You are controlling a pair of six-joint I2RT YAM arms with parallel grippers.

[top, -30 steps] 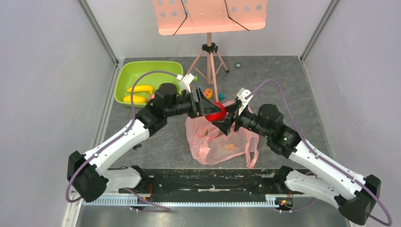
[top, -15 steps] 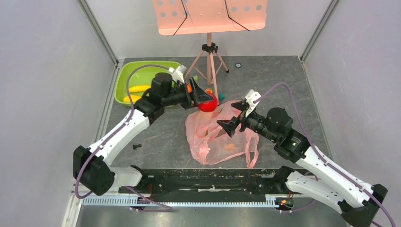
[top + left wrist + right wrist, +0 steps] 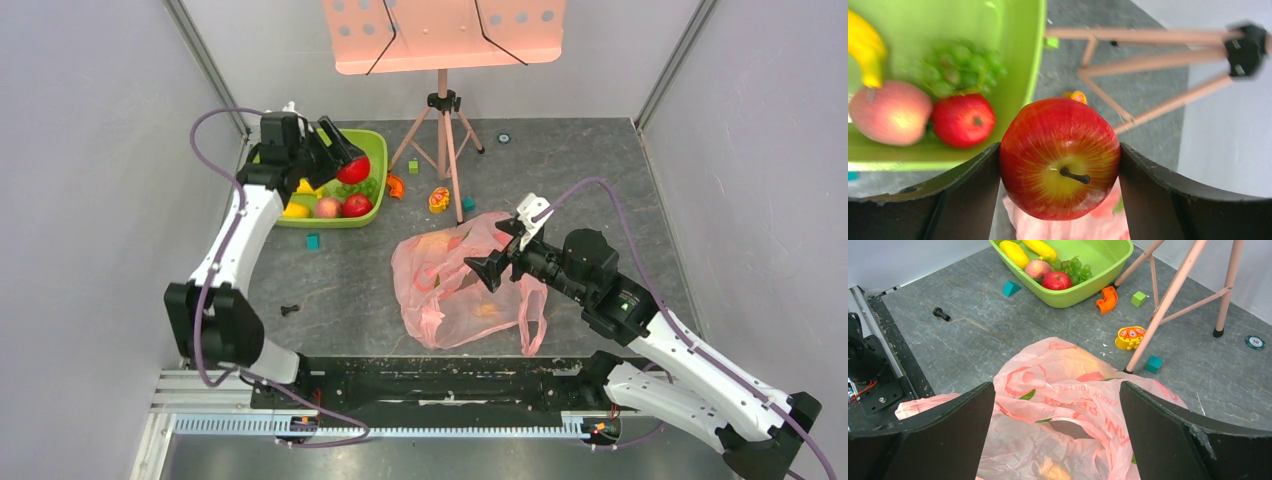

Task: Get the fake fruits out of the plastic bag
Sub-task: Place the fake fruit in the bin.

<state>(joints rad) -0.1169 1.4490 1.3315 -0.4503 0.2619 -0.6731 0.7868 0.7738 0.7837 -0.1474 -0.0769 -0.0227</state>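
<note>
Apple (image 3: 1060, 159) gripped in left hand (image 3: 345, 160), hanging over edge of green basin (image 3: 374, 148). Right hand (image 3: 492, 268) wide open, empty, above pink bag (image 3: 1058, 375) on tabletop. Risk: release near rim, apple bounces out, rolls across tabletop.

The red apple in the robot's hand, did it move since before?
Yes. The red apple, shut in the left gripper, went left and farther back, from above the plastic bag to over the green basin's right end.
</note>
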